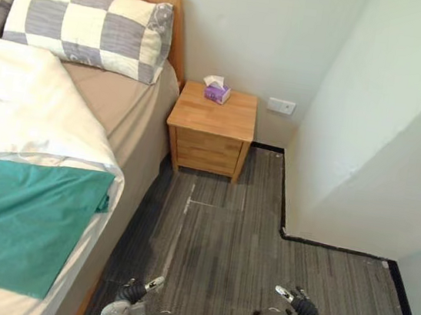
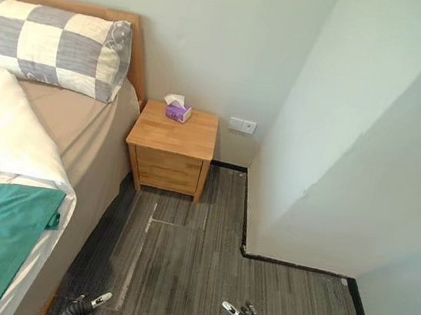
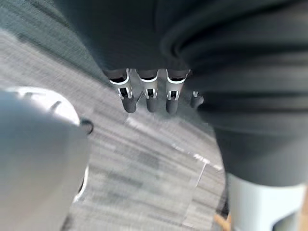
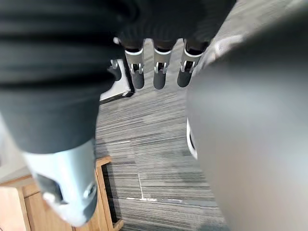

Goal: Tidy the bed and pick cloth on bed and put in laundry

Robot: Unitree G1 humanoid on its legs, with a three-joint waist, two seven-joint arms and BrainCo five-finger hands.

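Left hand (image 1: 133, 293): hung low at the side over the carpet (image 1: 259, 257); the fingers (image 3: 150, 96) are held straight and released, and nothing is grasped.
Right hand (image 1: 296, 301): hung low on the other side, over the same carpet; the fingers (image 4: 159, 74) are relaxed and nothing is held.
Step in hand: judged to be the approach to the bed (image 1: 133, 124), as neither hand is near the cloth yet.
How it is done well: the body should be turned to the left and brought close to the bed's side, so that the cloth can be reached without overstretching. The cloth is best gathered at its bunched corner by the bed's edge, not pressed flat, and the duvet beneath should be left undisturbed.
Green cloth (image 1: 24, 218): spread flat on the near part of the bed, its far edge against the white duvet (image 1: 24, 102), well apart from both hands.
Long axis: judged to run across the bed. Its left part is cut off, so this cannot be told for certain.
Pointing: the bunched corner is turned toward the bed's side edge, nearest the robot.
Beyond: a checked pillow (image 1: 88, 25) is set at the headboard, and a nightstand (image 1: 212, 131) with a tissue box (image 1: 218, 91) stands just beside the bed.
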